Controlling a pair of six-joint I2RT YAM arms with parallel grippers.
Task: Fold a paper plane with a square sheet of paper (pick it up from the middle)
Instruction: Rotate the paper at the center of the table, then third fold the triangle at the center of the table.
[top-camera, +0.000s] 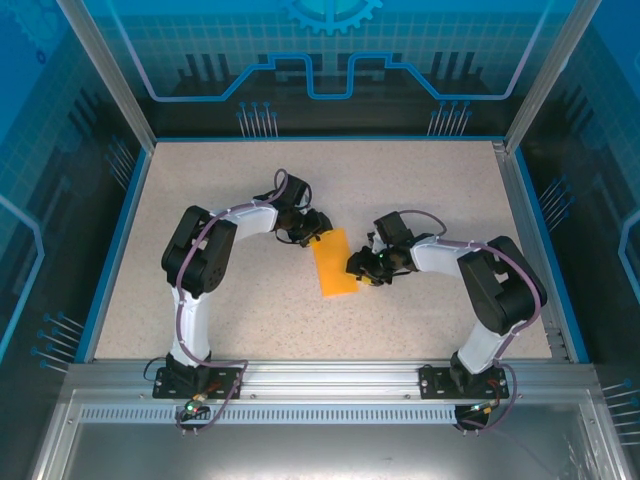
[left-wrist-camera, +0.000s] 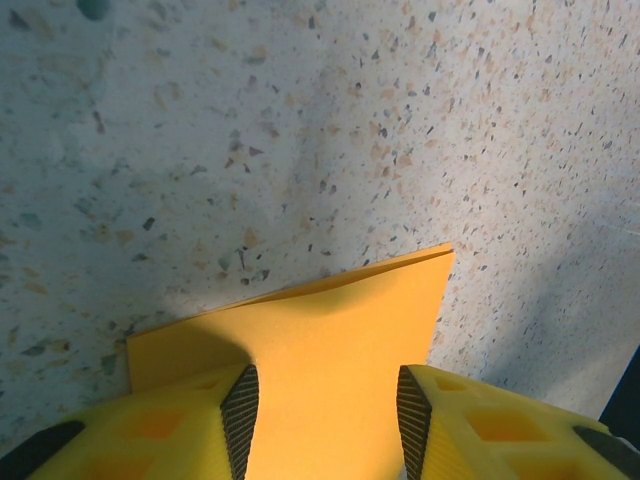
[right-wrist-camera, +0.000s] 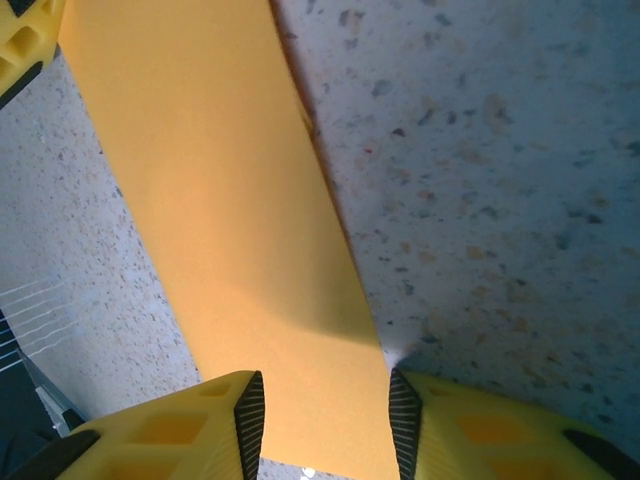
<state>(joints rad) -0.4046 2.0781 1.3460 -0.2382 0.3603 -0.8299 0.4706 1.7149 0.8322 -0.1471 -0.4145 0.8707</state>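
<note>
You'll find the sheet of paper (top-camera: 334, 264), folded into a narrow strip, lying flat mid-surface (top-camera: 250, 310). Your left tool (top-camera: 313, 232) straddles its far end and your right tool (top-camera: 358, 265) its right edge. Both are partly open, gripping nothing.

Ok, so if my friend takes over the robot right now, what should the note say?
Left gripper: open, with the far end of the paper between its fingers.
Right gripper: open, at the paper's right side, near its close end.
Paper: lying on the table between the two arms. It is a long rectangle, and one edge shows two layers, so it looks folded in half.
Done: the first fold, it seems.
Left: the pointed nose and the wings. It has no plane shape yet. Neither gripper is holding the paper, so grip it before moving.
</note>
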